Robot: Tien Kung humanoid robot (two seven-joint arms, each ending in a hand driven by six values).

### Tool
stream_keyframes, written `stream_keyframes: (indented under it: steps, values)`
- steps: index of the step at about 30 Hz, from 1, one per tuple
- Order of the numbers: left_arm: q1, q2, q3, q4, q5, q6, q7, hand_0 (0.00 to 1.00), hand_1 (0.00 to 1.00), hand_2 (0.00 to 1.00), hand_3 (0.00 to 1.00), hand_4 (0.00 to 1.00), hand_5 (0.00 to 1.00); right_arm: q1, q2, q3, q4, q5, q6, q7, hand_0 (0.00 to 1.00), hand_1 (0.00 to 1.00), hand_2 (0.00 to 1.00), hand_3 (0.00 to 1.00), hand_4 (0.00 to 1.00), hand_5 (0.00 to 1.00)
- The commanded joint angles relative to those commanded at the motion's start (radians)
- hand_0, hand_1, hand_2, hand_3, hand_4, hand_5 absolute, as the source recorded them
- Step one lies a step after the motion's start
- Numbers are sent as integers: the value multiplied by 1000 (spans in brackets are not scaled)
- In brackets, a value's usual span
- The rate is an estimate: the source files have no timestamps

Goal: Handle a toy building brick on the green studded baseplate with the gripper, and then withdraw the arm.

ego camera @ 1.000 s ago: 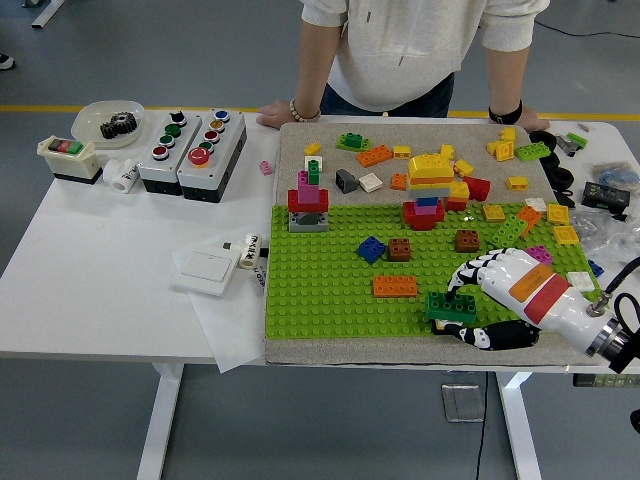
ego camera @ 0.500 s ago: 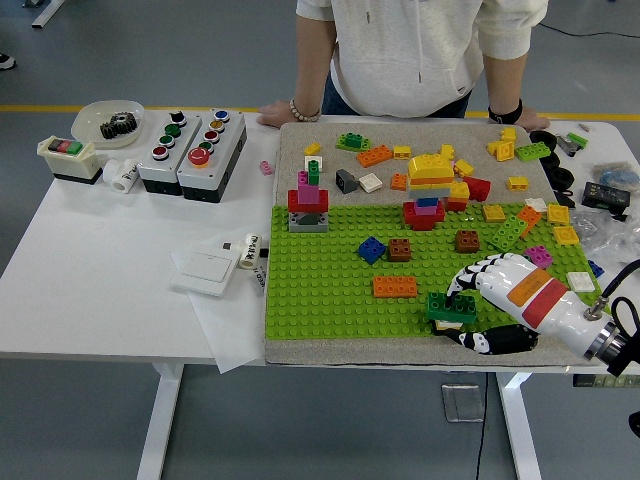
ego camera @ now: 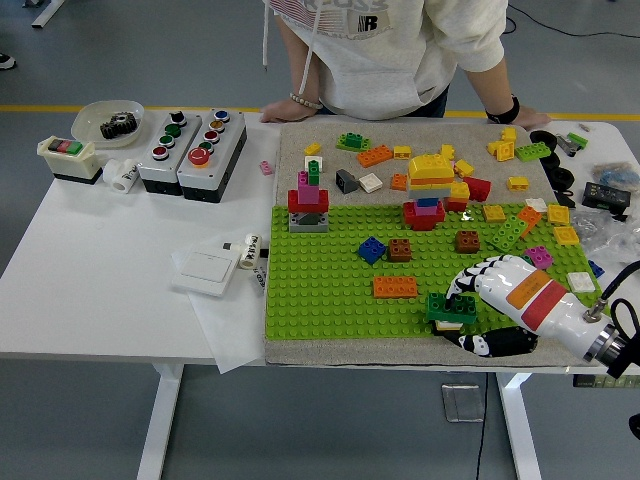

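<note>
At the far left of the white table sat a shallow pale dish holding a dark toothed gear, then two grey box-shaped button panels with round coloured knobs. A flat white square switch plate lay on a sheet of paper. The green studded baseplate rested on a coarse beige mat, its surface dotted with glossy plastic bricks: a red-and-grey stack, a blue brick, a flat orange brick. Near the plate's front edge stood the dark green brick, rectangular and studded. The right hand, white-shelled with black-and-white jointed fingers, curled over and under that brick, grasping it. A person leaned on the far edge.
</note>
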State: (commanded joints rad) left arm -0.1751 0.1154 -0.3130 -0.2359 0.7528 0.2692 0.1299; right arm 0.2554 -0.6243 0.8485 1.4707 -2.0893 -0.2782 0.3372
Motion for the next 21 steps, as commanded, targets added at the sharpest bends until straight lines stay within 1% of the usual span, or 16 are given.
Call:
stream_keyframes:
  steps: [21]
  values:
    - [-1,1,-3,0,8,-3,1,734,742,753,613,662,628,-2,2,-2,-2,2,-2,0,516,540,595,508,770,494]
